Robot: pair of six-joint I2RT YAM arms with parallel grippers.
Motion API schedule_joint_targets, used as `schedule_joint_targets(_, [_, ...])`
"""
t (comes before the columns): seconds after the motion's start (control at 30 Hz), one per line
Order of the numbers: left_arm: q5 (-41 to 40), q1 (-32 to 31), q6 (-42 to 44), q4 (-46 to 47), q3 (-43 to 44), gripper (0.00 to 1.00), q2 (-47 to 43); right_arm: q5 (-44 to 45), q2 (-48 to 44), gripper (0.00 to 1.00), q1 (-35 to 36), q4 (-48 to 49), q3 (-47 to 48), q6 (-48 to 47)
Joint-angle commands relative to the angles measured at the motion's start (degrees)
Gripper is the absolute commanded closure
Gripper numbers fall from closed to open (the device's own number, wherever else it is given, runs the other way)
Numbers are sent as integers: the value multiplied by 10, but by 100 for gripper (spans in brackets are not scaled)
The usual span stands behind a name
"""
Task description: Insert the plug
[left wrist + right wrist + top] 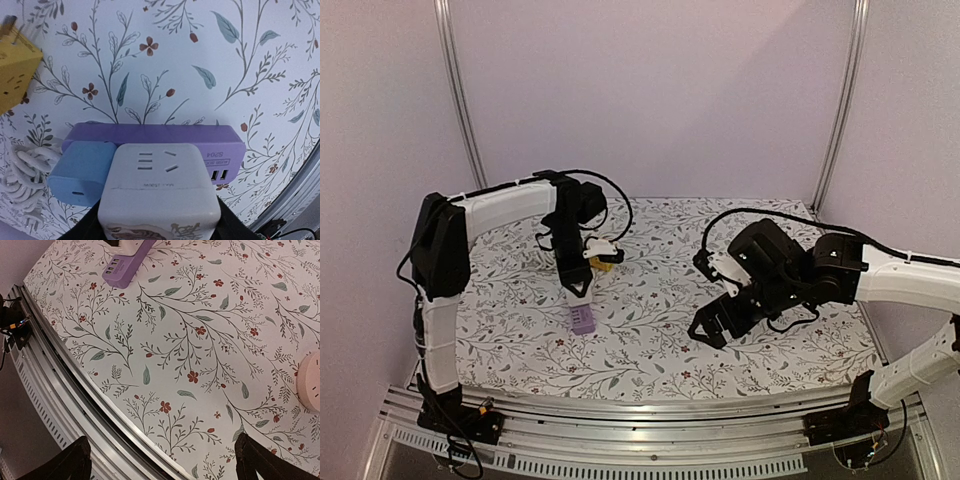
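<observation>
My left gripper (159,220) is shut on the plug (159,185), a white cube-shaped adapter with socket holes on its upper face. The cube's far end sits against the purple power strip (150,137), which lies flat on the flowered table; the prongs are hidden. From above, the left gripper (578,285) points down just behind the purple strip (582,320). A blue adapter (80,172) sits in the strip just left of the plug. My right gripper (715,325) hovers open over the right half of the table, with only tablecloth between its fingertips (75,460).
A yellow cube adapter (12,67) lies behind the strip on the left, and a coiled white cord (22,175) lies beside the blue adapter. A white round object (310,382) shows at the right wrist view's edge. The metal rail (650,410) runs along the near table edge.
</observation>
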Motion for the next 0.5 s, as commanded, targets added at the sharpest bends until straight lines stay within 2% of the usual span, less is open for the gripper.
schedule_joint_targets(0.0, [46, 63, -19, -24, -38, 100, 66, 10, 13, 1, 4, 2, 17, -9])
schedule_joint_targets(0.1, [61, 61, 16, -48, -54, 100, 60, 13, 12, 1, 5, 11, 8, -7])
schedule_joint_targets(0.2, [101, 58, 19, -26, -86, 100, 25, 15, 11, 1, 5, 15, 3, -4])
schedule_joint_targets(0.47, [137, 21, 35, -33, -137, 100, -44, 20, 6, 1, 5, 17, -2, -4])
